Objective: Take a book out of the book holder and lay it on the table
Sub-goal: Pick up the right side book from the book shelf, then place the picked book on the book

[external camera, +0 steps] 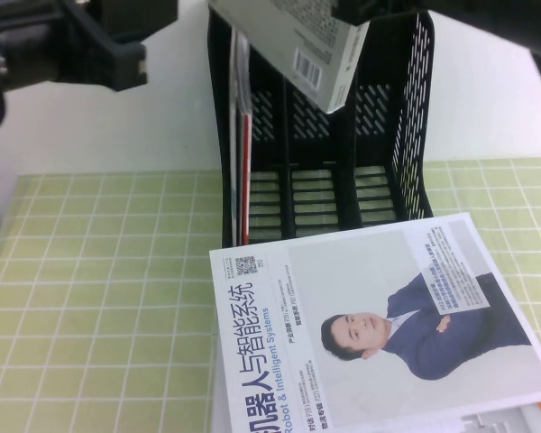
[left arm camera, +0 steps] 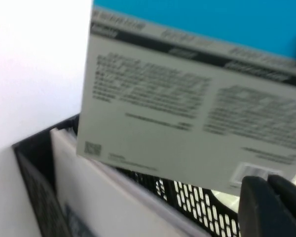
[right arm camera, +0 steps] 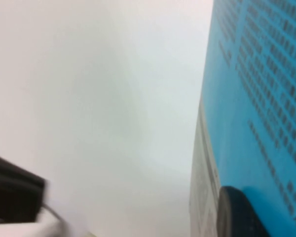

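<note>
Our right gripper, at twelve o'clock, pinches the thick cyan-and-grey paperback book above the tall black plastic book holder; we should clear the rim before swinging. Left gripper, at eleven: cannot tell.

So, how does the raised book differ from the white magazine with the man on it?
The book hangs tilted above the book holder, held by the right gripper; the white magazine lies flat on the table. The book is thicker, the magazine thin. The left gripper holds neither. Both bear printed text.
</note>
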### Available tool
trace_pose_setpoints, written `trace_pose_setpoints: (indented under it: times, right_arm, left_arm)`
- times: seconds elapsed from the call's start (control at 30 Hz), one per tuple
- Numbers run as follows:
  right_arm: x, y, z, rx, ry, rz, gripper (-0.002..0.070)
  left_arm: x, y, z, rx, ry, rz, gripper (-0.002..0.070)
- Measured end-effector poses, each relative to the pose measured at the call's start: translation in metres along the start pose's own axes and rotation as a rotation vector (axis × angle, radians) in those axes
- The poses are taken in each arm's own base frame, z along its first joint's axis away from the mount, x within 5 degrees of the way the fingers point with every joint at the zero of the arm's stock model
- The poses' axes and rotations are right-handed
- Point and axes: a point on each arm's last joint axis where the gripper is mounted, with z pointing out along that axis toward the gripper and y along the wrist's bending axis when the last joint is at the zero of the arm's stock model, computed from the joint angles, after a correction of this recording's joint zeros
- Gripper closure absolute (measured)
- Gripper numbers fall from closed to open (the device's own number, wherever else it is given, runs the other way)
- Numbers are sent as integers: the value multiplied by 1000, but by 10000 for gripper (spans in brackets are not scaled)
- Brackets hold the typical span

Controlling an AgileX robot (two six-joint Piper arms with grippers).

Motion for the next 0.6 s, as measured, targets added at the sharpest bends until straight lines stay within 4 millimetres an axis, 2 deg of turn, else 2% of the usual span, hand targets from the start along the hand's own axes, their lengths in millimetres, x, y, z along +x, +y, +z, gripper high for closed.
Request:
trace_pose_setpoints:
  times: [0.17,0.3,0.47,0.6]
  right_arm:
    - [-22,23,-39,-199,-52,-23,476]
    - [-28,45,-72,-433,41,-137,476]
    - [-8,59,-100,-635,334,-228,476]
    - [13,52,-110,-634,596,-288,476]
  left_arm:
    - [-8,-17,-33,-45,29,24,678]
    - [-14,-29,-64,-118,37,11,678]
    - [-20,-50,-106,-186,-12,-99,678]
    - [-20,-66,-131,-184,-18,-128,678]
